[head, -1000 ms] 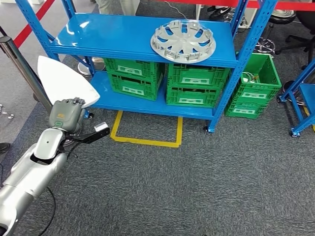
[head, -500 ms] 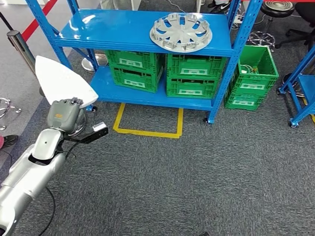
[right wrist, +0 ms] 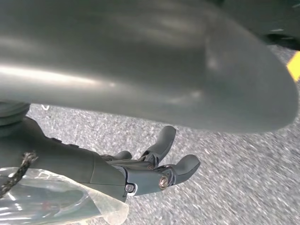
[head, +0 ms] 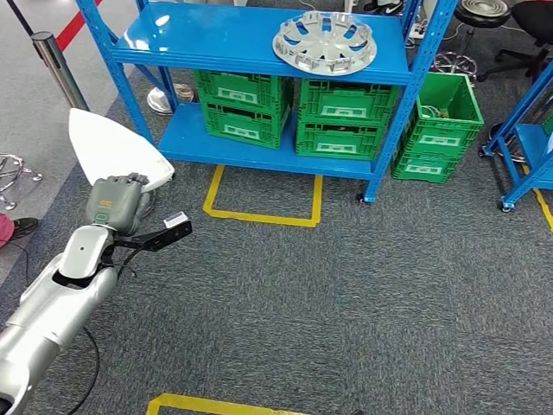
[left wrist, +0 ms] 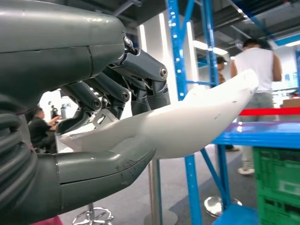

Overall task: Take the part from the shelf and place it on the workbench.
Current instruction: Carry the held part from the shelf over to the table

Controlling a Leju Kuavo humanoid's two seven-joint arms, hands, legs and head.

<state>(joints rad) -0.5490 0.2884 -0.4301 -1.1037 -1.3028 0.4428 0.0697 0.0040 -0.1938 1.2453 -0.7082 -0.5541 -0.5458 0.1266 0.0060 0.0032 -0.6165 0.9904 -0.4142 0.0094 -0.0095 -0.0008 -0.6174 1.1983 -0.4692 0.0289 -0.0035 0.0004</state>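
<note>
White part [head: 117, 147] is sitting gripped in the left hand [head: 114, 203], off the shelf [head: 215, 39]; right hand [right wrist: 155, 168] is hanging open; placing on the table is remaining

- The silver left arm [head: 55, 303] reaches forward from the near left, bent at the wrist.
- The left hand [head: 116, 201] grips a white part [head: 114, 147], thumb beneath and fingers [left wrist: 106, 91] curled over it.
- The right hand [right wrist: 148, 171] hangs with its fingers loosely apart, holding nothing.
</note>
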